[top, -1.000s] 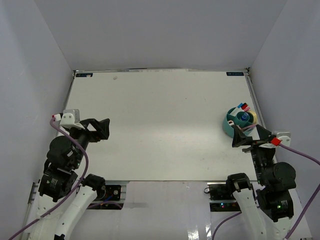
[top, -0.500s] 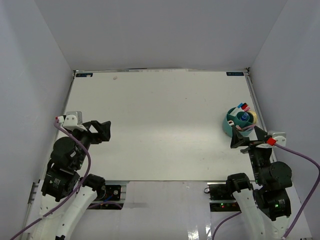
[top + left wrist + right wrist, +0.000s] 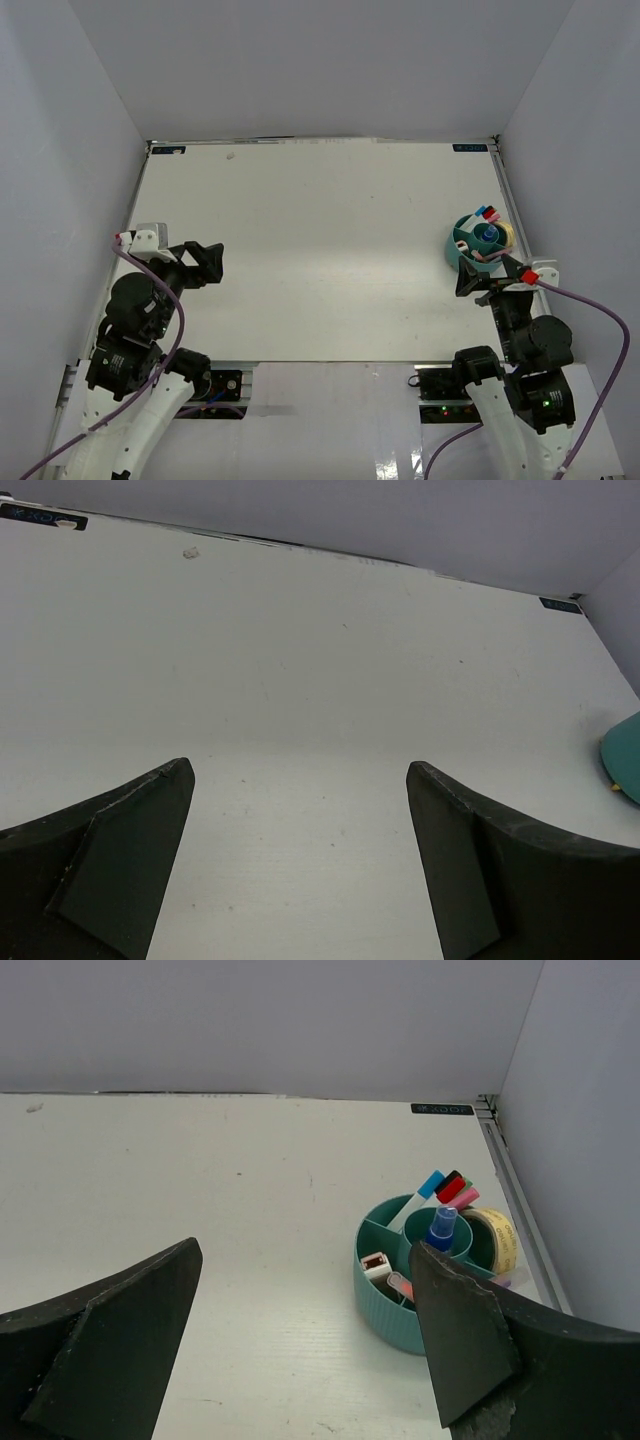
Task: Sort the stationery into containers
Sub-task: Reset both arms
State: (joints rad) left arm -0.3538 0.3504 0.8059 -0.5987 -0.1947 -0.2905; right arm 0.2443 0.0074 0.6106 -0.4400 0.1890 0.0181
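Note:
The round teal container [image 3: 392, 1312] stands at the right edge of the table [image 3: 320, 230], seen from above as the container [image 3: 462, 256]. Inside it are several pens [image 3: 447, 1186] with blue, red and pink caps, a yellowish tape ring [image 3: 497, 1237], a blue-capped bottle [image 3: 441, 1228] in the centre cup and a small eraser block [image 3: 376, 1264]. My right gripper [image 3: 303, 1250] hangs open and empty just before the container, apart from it; from above the right gripper [image 3: 484, 275] sits at its near side. My left gripper [image 3: 298, 767] is open over bare table at the left gripper [image 3: 212, 264].
White walls close in the table on three sides. A metal rail [image 3: 520, 1200] runs along the right edge beside the container. A sliver of the container [image 3: 625, 768] shows at the right of the left wrist view. A small mark [image 3: 190, 552] lies near the far edge.
Both arms have come down a little toward the table; the right gripper is still close to the container. Both stay open.

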